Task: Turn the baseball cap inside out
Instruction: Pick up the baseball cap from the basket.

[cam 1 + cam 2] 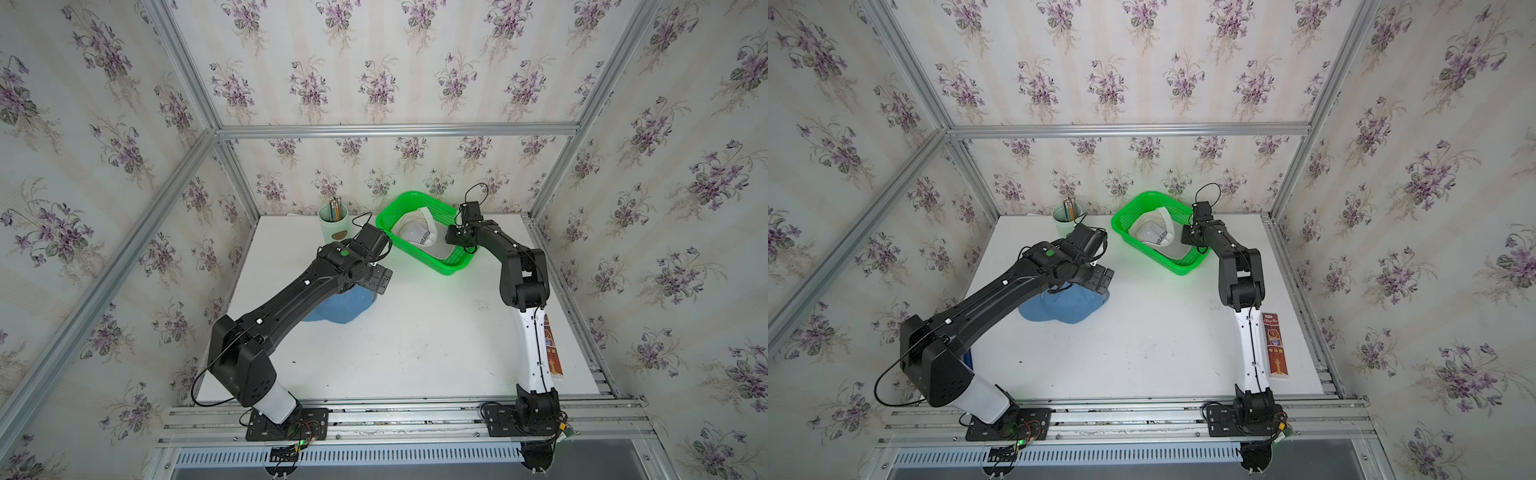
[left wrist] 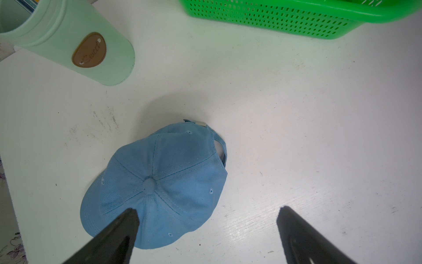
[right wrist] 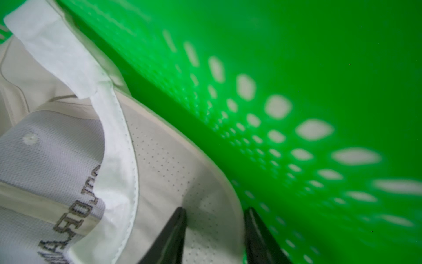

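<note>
1. Floral wallpaper point(image 1: 374, 83) with purple flowers lines the aluminium-framed cell, and a white table point(image 1: 415, 332) is the work surface.
2. At the far side of the table stands a green basket point(image 1: 446, 266) with perforated walls. It holds one thing, a white cap point(image 1: 415, 237), seen in both top views point(image 1: 1152, 237).
3. The right wrist view shows the white cap point(image 3: 159, 164) with its mesh lining and white sweatband facing outward. Its lettering reads mirrored, and its brim lies against the basket's wall point(image 3: 296, 68).
4. The right gripper point(image 3: 215, 211) reaches into the basket. Its fingers stand fairly close together with the brim's edge between them. I cannot tell whether they press on it.
5. Left of the basket stands a mint-green cup point(image 1: 332, 230) with a brown oval label. It holds a bunch of pencils point(image 1: 336, 208) standing upright.
6. A blue cap point(image 2: 157, 182) lies on the bare table in no container. It sits crown up, outer side out, nearer the front than the cup and well apart from the basket.
7. The left gripper point(image 2: 208, 209) hangs above the blue cap with its fingers spread wide. One fingertip is over the crown, the other over bare table.
8. A red box point(image 1: 1276, 345) lies flat along the table's right edge, just beside the right arm.
</note>
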You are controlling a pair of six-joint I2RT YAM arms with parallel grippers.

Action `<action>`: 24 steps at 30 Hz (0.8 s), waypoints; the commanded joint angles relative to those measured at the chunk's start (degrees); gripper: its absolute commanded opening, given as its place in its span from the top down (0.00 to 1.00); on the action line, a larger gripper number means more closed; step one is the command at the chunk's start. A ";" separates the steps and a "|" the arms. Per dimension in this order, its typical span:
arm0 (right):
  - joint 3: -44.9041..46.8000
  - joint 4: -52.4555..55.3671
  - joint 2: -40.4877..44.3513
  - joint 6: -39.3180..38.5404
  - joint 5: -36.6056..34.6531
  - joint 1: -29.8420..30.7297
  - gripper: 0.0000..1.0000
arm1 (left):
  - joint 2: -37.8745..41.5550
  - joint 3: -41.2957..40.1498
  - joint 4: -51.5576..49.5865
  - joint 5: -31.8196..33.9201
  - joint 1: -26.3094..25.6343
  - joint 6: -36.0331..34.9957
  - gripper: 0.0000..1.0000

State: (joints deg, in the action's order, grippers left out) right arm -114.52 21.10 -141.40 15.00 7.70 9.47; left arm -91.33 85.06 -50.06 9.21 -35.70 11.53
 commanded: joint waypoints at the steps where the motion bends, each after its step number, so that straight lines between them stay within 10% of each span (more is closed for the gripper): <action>1: 3.74 -2.37 1.97 2.13 5.11 -0.01 0.80 | -0.15 0.59 -0.18 0.54 0.02 -0.32 0.01; 7: 17.01 -17.01 10.77 7.45 12.01 -1.31 1.00 | -0.60 0.90 -0.35 0.62 0.02 -0.42 0.01; 24: 33.74 -30.83 31.99 13.67 18.99 -2.05 1.00 | -1.75 4.45 -0.79 0.46 0.03 1.44 0.01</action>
State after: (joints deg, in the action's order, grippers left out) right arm -82.00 -5.58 -112.14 27.03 25.41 7.44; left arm -92.88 88.44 -50.70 9.26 -35.70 12.19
